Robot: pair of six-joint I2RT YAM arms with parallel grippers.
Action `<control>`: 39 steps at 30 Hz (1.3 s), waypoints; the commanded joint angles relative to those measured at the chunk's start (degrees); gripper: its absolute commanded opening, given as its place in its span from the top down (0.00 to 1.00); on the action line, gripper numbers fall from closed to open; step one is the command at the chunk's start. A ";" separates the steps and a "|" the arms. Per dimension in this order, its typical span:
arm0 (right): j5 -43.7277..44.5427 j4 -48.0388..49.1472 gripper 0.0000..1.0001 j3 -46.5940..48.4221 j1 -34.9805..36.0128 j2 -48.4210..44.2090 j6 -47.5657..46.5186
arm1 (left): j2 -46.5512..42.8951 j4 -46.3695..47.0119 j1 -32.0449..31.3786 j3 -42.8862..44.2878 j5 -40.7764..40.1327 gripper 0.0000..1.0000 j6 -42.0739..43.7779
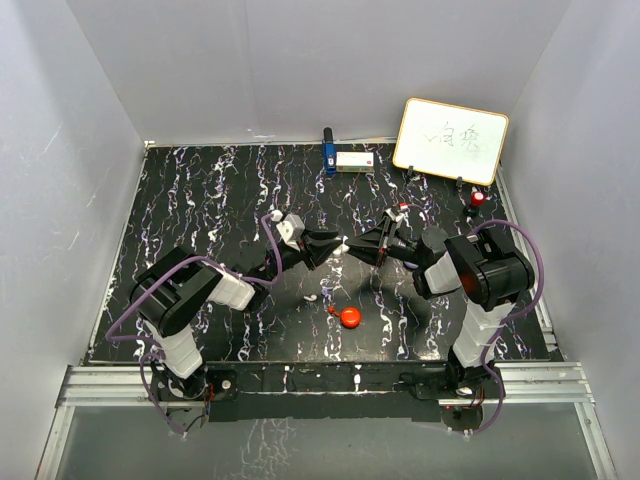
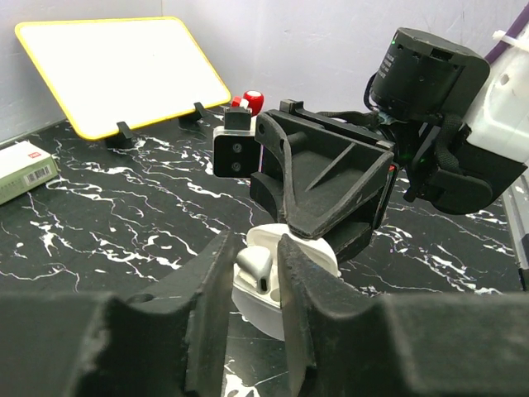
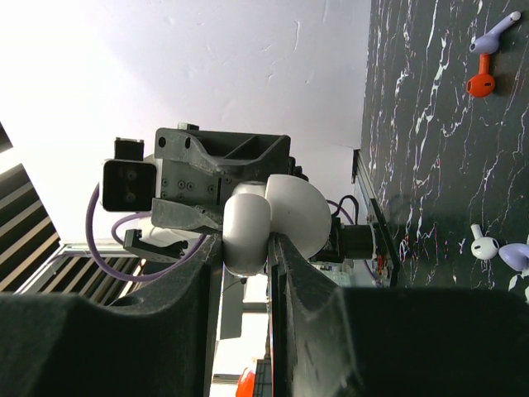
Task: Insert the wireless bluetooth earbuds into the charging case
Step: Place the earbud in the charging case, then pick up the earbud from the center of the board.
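Left pincer [image 2: 254, 248] opened around white earbud [image 2: 253, 270], its tip at the case [image 2: 318, 252] socket. Right pincer [image 3: 245, 241] clamps case above bench [image 3: 430, 124], likely steadying it for insertion. Other earbuds [image 3: 481, 246] lie loose.

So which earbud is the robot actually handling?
The white earbud between the left fingers; the red earbud, purple earbud and other white earbud lie loose on the table.

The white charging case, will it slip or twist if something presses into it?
Probably slippery: the case looks smooth, glossy and rounded. It seems rigid, holding shape in the right gripper. Gripped between two fingers only, it may pivot under pressure.
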 commanded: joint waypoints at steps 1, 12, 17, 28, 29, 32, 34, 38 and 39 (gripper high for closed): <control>0.68 19.53 1.00 1.89 0.11 -1.97 0.40 | -2.89 10.85 0.20 -0.74 0.93 0.67 0.22; 0.65 19.51 1.00 1.82 0.08 -1.56 0.16 | -6.45 10.87 0.20 -2.26 -5.22 0.35 0.34; 0.41 19.48 1.00 1.62 0.01 -0.34 -0.58 | -15.81 10.76 0.25 -7.60 -14.93 0.19 2.27; -1.40 19.18 1.00 2.15 -3.11 2.10 -2.34 | -39.83 -47.14 0.06 -5.26 -16.80 0.02 -2.80; -1.63 19.20 1.00 2.23 -3.42 2.15 -2.39 | -39.79 -51.02 -0.05 -4.55 -16.71 0.01 -3.28; -2.03 18.84 1.00 2.30 -4.16 1.85 -2.66 | -39.28 -59.90 -0.15 -3.09 -16.48 0.01 -3.69; -2.30 18.71 1.00 2.24 -4.97 1.29 -2.77 | -38.35 -65.88 -0.31 -1.39 -16.50 0.01 -2.94; -2.72 16.48 1.00 1.98 -5.86 -0.64 -4.33 | -35.16 -76.39 -1.76 2.91 -18.47 0.01 -0.98; -2.87 15.30 1.00 1.91 -5.99 -1.16 -5.08 | -34.32 -78.13 -2.45 3.87 -19.29 0.01 -0.27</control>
